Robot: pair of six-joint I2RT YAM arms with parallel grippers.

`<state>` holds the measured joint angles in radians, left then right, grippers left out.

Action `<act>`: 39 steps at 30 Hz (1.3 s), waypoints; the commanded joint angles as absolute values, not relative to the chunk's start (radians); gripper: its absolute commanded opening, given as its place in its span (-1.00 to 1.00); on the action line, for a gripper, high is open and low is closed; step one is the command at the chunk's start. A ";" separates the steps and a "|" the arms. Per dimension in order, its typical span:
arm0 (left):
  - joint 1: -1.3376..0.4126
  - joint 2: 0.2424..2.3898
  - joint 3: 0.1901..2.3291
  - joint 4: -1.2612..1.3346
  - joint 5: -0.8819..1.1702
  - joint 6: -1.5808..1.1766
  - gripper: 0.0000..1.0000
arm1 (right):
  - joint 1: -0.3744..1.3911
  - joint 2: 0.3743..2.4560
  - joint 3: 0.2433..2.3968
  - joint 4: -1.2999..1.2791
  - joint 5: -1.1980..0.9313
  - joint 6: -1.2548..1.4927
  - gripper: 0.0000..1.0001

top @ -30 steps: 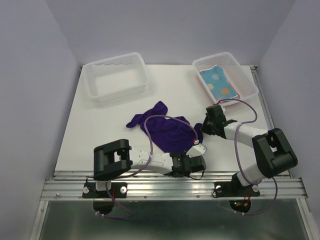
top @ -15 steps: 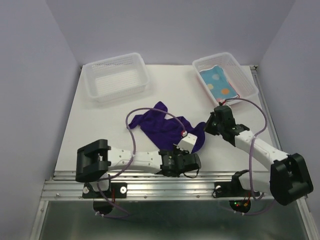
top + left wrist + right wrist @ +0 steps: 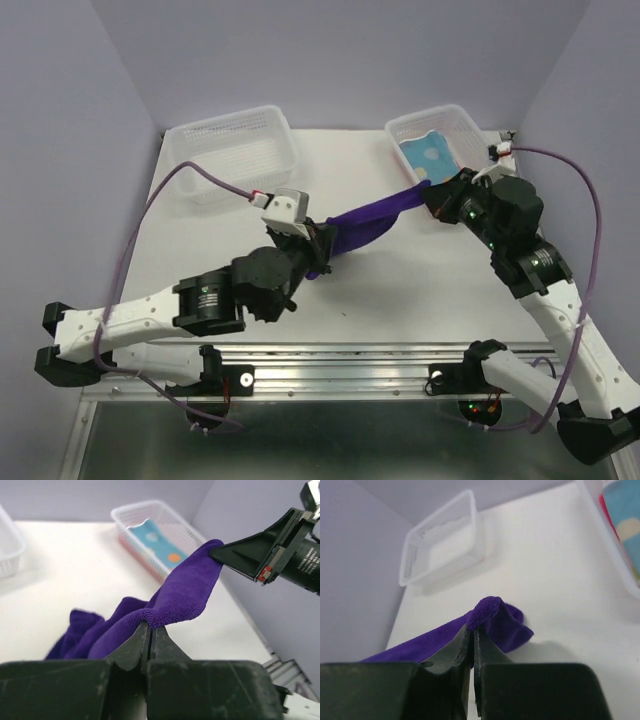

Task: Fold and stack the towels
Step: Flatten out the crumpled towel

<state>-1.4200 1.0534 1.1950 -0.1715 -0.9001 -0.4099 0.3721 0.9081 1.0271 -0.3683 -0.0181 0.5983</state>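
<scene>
A dark purple towel hangs stretched in the air between both grippers. My left gripper is shut on its lower left corner, seen pinched at the jaws in the left wrist view. My right gripper is shut on the opposite corner, whose folded edge pokes up between the jaws. The purple towel rises to my right gripper in the left wrist view. A light blue spotted towel lies in the right basket, over a pink-red one.
An empty white perforated basket stands at the back left. The right basket sits at the back right near the table's edge. Purple cables loop off both arms. A metal rail runs along the near edge.
Both grippers closed on the purple towel, which lay crumpled on the table, and rose with it. The left moved up and back, the right toward the right basket, pulling the cloth taut.
</scene>
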 commanded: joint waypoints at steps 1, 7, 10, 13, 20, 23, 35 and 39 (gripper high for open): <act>-1.422 0.941 1.278 -0.012 -0.764 -0.189 -1.00 | 0.365 0.862 1.209 -0.371 -0.119 0.560 -0.99; -1.424 0.868 1.377 -0.044 -0.451 -0.124 -1.00 | 0.365 0.856 1.405 -0.406 -0.258 0.563 -0.99; -1.424 0.877 1.445 -0.078 -0.332 -0.140 -1.00 | 0.365 0.844 1.491 -0.420 -0.297 0.572 -0.99; -1.422 0.891 1.508 -0.083 -0.241 -0.155 -1.00 | 0.367 0.835 1.577 -0.431 -0.348 0.587 -0.99; -1.422 0.911 1.543 -0.080 -0.067 -0.178 -1.00 | 0.365 0.809 1.660 -0.449 -0.402 0.626 -0.99; -1.424 0.919 1.539 -0.080 -0.061 -0.179 -1.00 | 0.365 0.784 1.657 -0.443 -0.411 0.641 -0.99; -1.422 0.911 1.474 -0.074 -0.233 -0.163 -1.00 | 0.365 0.761 1.605 -0.431 -0.333 0.624 -0.99; -1.424 0.908 1.393 -0.042 -0.452 -0.138 -1.00 | 0.365 0.761 1.511 -0.399 -0.243 0.603 -0.99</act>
<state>-1.4200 0.9184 1.4441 -0.1123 -0.2417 -0.1738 0.3725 0.7601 1.5871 -0.4557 -0.3450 0.6258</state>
